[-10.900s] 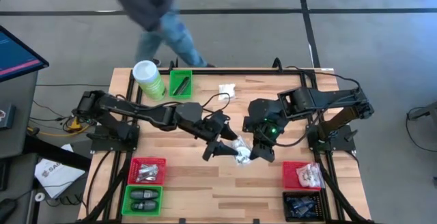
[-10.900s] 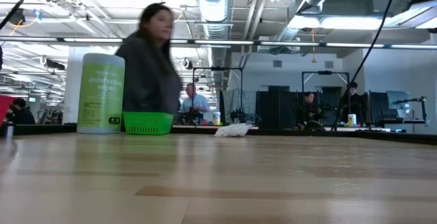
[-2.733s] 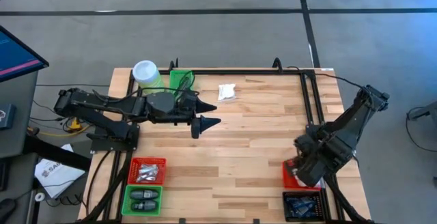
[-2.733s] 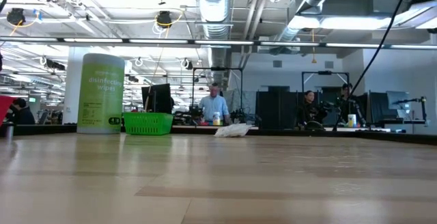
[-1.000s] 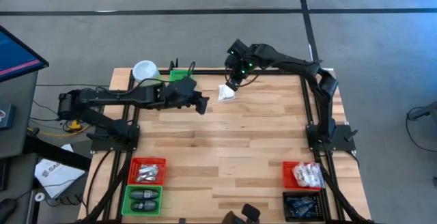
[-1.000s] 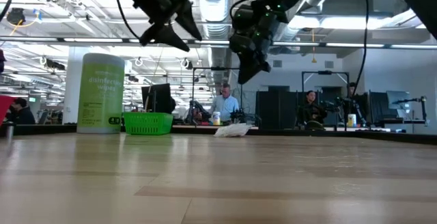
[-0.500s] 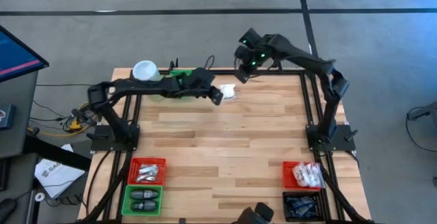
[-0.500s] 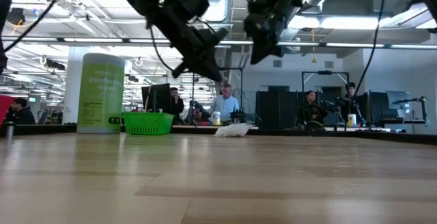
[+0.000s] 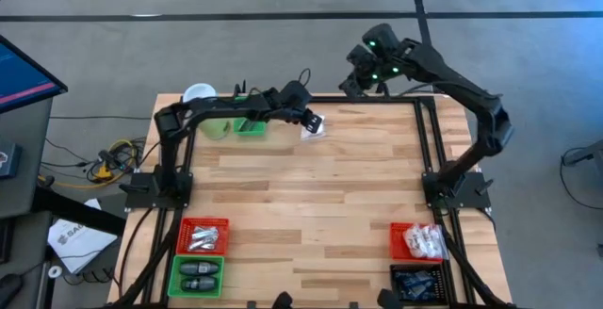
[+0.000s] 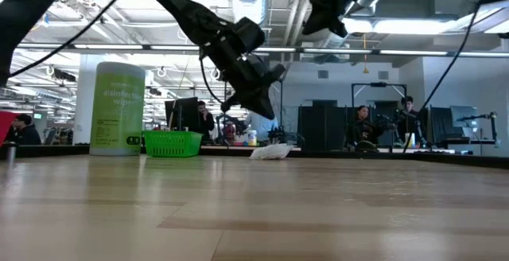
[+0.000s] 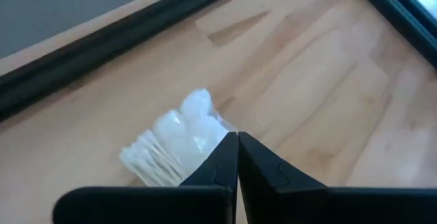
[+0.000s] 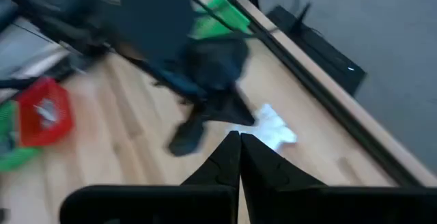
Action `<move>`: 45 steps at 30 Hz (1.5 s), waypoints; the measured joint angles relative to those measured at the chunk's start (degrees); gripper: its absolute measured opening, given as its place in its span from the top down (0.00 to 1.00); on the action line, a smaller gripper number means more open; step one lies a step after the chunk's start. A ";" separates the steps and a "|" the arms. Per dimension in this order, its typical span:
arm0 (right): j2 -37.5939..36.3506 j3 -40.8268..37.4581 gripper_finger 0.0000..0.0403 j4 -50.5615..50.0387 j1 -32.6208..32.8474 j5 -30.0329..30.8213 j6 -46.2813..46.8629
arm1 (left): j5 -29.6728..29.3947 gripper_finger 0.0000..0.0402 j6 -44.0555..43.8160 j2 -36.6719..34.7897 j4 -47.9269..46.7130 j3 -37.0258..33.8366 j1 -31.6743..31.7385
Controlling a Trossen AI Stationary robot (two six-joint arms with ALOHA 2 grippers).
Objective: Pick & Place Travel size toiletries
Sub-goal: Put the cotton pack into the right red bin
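Note:
One of the travel size toiletries, a white crinkly sachet (image 9: 317, 130) (image 10: 270, 151), lies flat on the wooden table near its far edge. In the left wrist view it shows as a clear packet of white sticks (image 11: 174, 145). My left gripper (image 9: 312, 120) (image 11: 237, 136) is shut, slants down and hangs just above the sachet, clear of it in the low view (image 10: 265, 111). My right gripper (image 9: 355, 83) (image 12: 239, 135) is shut and empty. It is raised high over the table's far edge (image 10: 316, 24), right of the sachet (image 12: 276, 130).
A green canister with a white lid (image 9: 200, 102) and a green bin (image 9: 250, 122) stand at the far left. At the near left are a red bin (image 9: 203, 235) and a green bin (image 9: 196, 276), at the near right a red bin (image 9: 417, 241) and a black bin (image 9: 415, 283). People stand in the room behind.
My left gripper has swung toward the table's far edge and down to just above the white sachet, and its fingers have shut. My right gripper has moved from over the sachet and drawn off toward the far right. The sachet has stayed in place.

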 joint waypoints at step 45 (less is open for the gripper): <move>-12.49 -8.03 1.00 3.09 -0.53 -3.86 6.87 | 7.61 1.00 5.08 8.68 -20.18 3.95 -5.56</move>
